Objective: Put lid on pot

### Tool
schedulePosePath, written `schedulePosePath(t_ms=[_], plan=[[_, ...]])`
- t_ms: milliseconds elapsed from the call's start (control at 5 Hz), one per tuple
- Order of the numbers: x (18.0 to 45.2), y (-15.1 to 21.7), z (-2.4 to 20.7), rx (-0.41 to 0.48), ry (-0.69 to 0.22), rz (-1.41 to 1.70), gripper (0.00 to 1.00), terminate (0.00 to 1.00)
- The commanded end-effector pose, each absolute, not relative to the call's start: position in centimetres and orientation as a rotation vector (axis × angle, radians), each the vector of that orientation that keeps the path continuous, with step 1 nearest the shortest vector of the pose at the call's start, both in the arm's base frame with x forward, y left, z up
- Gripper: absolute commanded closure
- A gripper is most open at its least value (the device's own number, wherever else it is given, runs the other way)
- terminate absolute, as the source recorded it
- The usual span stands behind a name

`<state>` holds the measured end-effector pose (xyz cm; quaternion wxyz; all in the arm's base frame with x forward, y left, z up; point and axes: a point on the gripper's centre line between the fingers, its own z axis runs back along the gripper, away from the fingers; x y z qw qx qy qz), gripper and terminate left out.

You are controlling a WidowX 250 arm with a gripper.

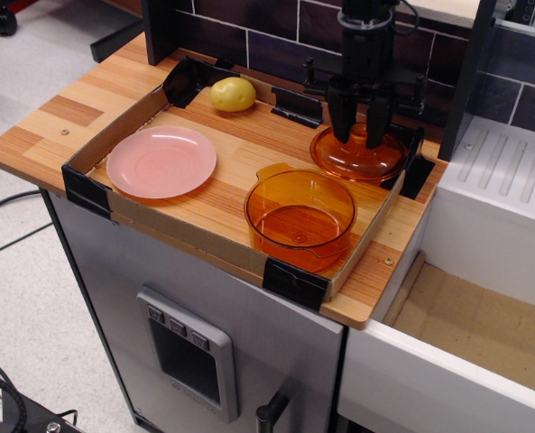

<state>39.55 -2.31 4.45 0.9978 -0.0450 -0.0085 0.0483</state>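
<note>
The orange translucent lid (357,158) hangs a little above the tray's back right corner. My gripper (360,135) is shut on the lid's knob from above, with a black finger (341,117) on each side. The orange pot (299,218) stands open and upright at the tray's front right, in front and to the left of the lid. The knob itself is mostly hidden between the fingers.
A pale pink plate (161,161) lies at the tray's left. A yellow potato-like object (233,94) sits at the back. The cardboard tray (195,236) has low walls with black taped corners. A dark brick wall stands behind, and a white sink unit (511,180) is at the right.
</note>
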Motion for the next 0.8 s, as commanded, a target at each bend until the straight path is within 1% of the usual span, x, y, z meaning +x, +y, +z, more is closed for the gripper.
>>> schedulePosePath(t_ms=[0,200,400,600], plan=[[39.1,-2.3,11.4,-0.152,-0.123,0.049,1.0,0.0],[37.9,-2.1,12.6,-0.182,-0.116,0.027,1.0,0.0],[35.8,-1.8,12.8,-0.191,-0.108,-0.022,1.0,0.0],[34.5,-1.2,12.2,-0.182,-0.103,-0.072,1.0,0.0]])
